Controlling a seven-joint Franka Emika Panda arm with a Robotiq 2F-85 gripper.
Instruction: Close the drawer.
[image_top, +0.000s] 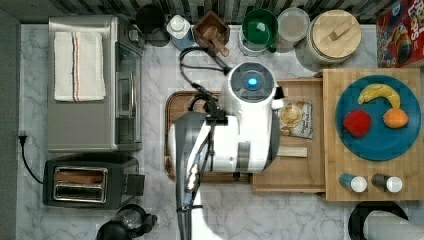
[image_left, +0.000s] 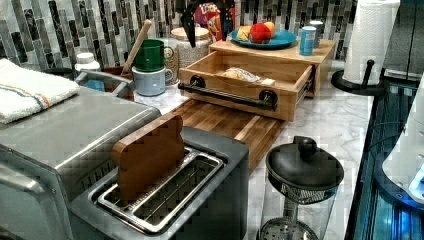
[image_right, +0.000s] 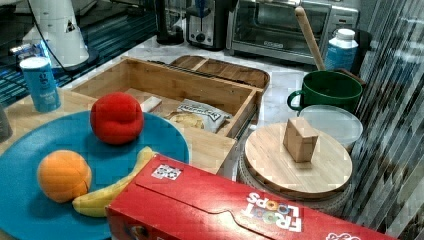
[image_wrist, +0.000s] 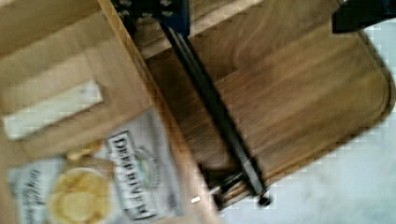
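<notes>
The drawer (image_top: 290, 182) stands pulled out of the light wooden box (image_top: 336, 172), toward the top view's left. It lies partly over a brown tray (image_top: 172, 130). A chip bag (image_top: 296, 119) and a pale wood block (image_top: 292, 152) lie on its floor. Its black bar handle (image_left: 225, 95) runs along the front wall, above the tray (image_wrist: 303, 93) in the wrist view. In the top view my white arm (image_top: 247, 117) hangs over the handle end and hides the gripper. In the left view my gripper (image_left: 207, 22) hangs open well above the drawer (image_left: 302, 80), holding nothing.
A blue plate (image_top: 377, 145) of fruit and two small shakers sit on the box top. Green mug (image_top: 259, 30), lidded jar (image_top: 336, 35) and cereal box (image_top: 400, 32) line the back wall. Toaster oven (image_top: 85, 85) and toaster (image_top: 85, 182) stand at the top view's left.
</notes>
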